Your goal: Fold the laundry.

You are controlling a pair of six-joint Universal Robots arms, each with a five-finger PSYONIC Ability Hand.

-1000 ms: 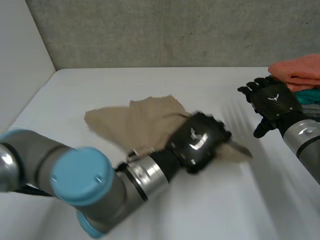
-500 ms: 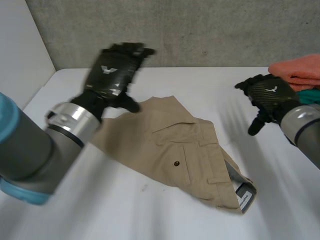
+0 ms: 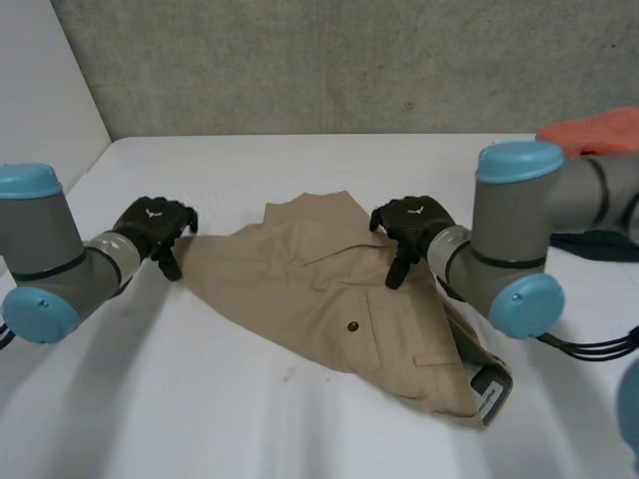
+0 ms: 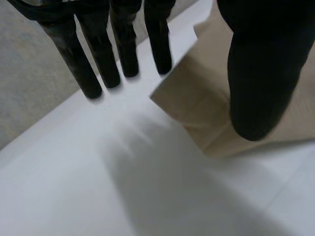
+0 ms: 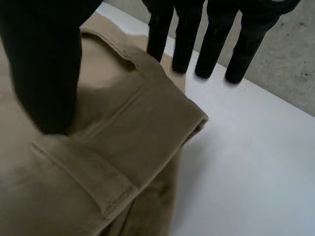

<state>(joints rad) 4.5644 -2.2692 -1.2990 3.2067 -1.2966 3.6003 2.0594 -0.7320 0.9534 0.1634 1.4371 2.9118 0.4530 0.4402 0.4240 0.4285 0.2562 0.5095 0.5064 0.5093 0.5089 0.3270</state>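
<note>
On my head feed the left hand [image 3: 155, 225] sits low over the white tabletop [image 3: 200, 409], at the left corner of the tan garment [image 3: 329, 299]. Its own wrist feed shows me the fingers [image 4: 89, 73] straight and side by side, tips down towards the bare tabletop just off the cloth. The thumb [image 4: 261, 73] stands well apart from them over that corner. The hand is spread and nothing is pinched between thumb and fingers, so I read it as holding nothing. The garment lies flat-ish and rumpled in the middle of the tabletop. It has a buttoned pocket [image 3: 351, 325] facing up, and a waistband end with a label [image 3: 486, 391] on the side nearest the camera. Moving right, the right hand [image 3: 409, 225] is on the garment's far right part, palm down. Its wrist feed shows straight fingers [image 5: 216, 44] reaching past the folded thick edge [image 5: 147, 128] to the tabletop. The thumb [image 5: 44, 64] is set apart from them over the cloth. I see no curl and no grip there either. At the far right edge an orange cloth [image 3: 599, 128] lies beyond the right arm [image 3: 519, 239].
</note>
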